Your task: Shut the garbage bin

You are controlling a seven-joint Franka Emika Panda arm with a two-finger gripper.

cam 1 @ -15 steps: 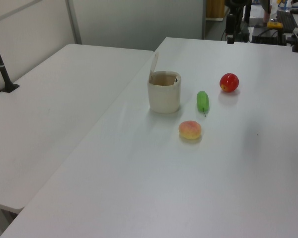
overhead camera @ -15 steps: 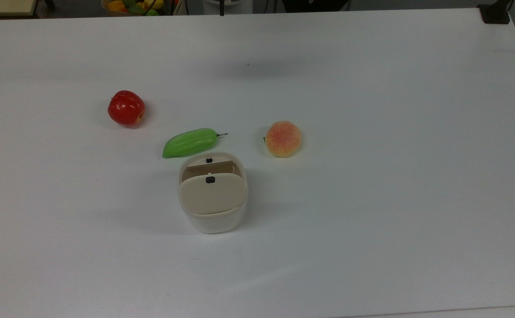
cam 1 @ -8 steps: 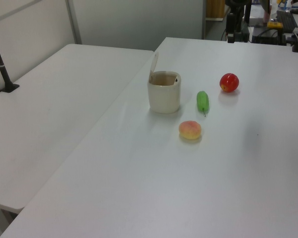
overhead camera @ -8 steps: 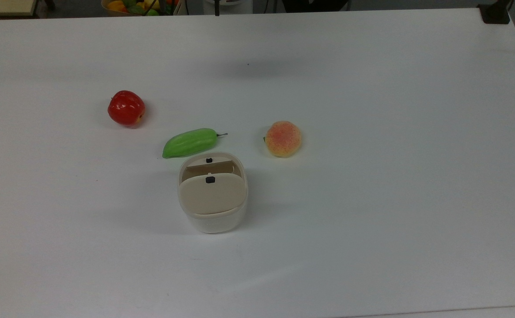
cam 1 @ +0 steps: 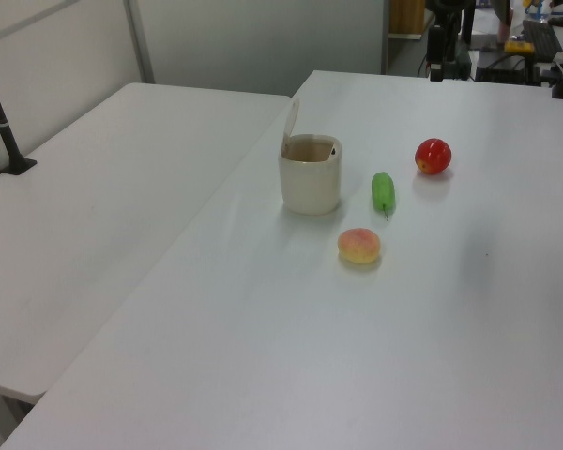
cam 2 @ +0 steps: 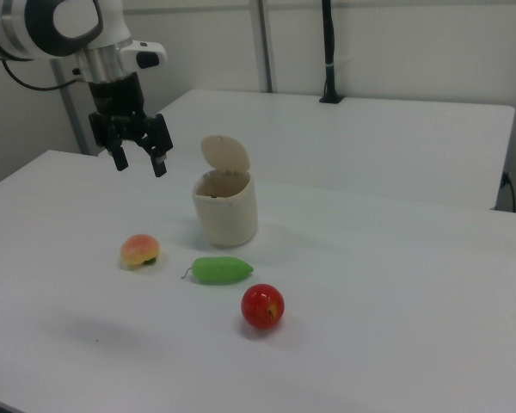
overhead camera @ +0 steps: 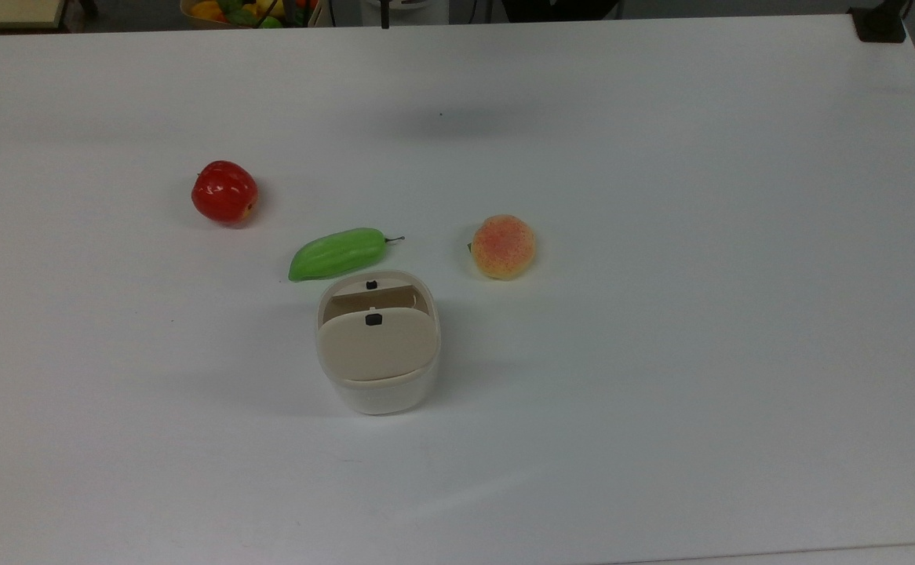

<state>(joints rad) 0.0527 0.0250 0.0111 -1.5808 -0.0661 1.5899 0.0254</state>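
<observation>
The garbage bin (overhead camera: 380, 397) is a cream-white tub near the table's middle, and its beige lid (overhead camera: 379, 345) stands hinged up and open. The left view has the bin (cam 1: 311, 184) with its lid (cam 1: 290, 120) upright near the left view's middle. The right view gives the bin (cam 2: 226, 212), its raised lid (cam 2: 225, 155), and my gripper (cam 2: 140, 165) hanging open and empty in the air to the right view's left of the bin, above the table.
A red apple (overhead camera: 224, 192), a green fruit (overhead camera: 337, 253) close behind the bin and a peach (overhead camera: 503, 246) lie on the white table (overhead camera: 661, 314). A second table (cam 1: 94, 216) adjoins on the left view's left.
</observation>
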